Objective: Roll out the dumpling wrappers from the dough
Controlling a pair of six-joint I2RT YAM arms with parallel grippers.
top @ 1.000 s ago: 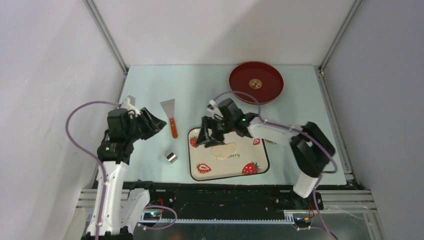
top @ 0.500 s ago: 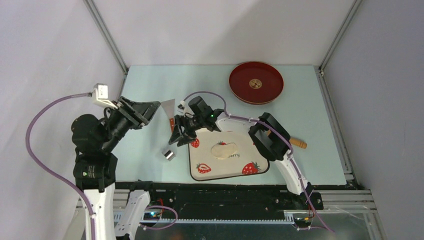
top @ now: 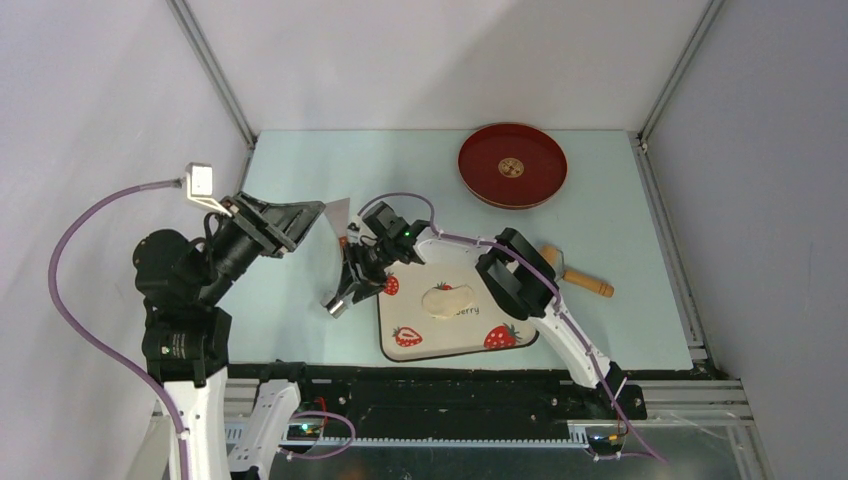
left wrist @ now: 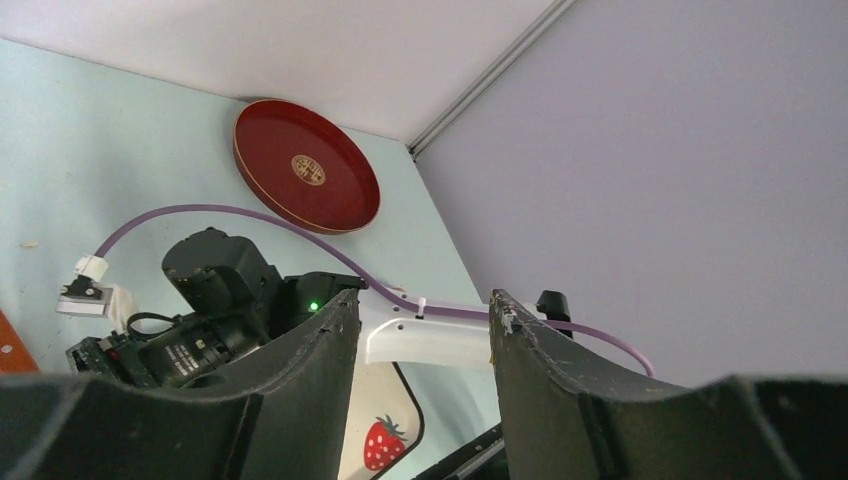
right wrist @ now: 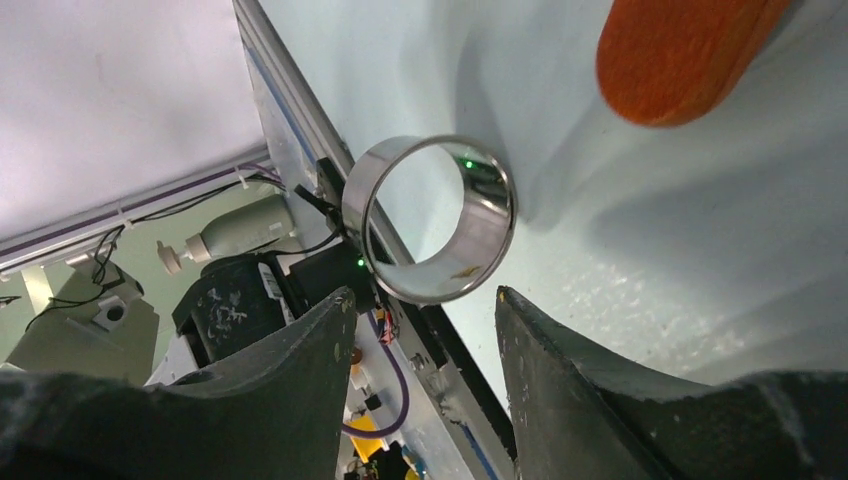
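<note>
The right gripper (right wrist: pixel 422 296), jaws apart and empty, should straddle the steel ring (right wrist: pixel 487 230) left of centre and squeeze gently. The left gripper (left wrist: pixel 422 300) gapes empty. The dough (top: pixel 447 299) lies centre-frame on the plate (top: pixel 450 335).

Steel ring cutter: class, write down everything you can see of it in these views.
The ring cutter is a short, thin-walled band of polished steel, open at both ends, with a small tan fleck on its inner wall. It rests on the pale teal table, opening toward the right wrist camera, just beyond the spread fingers of the right gripper, with no contact visible.
</note>
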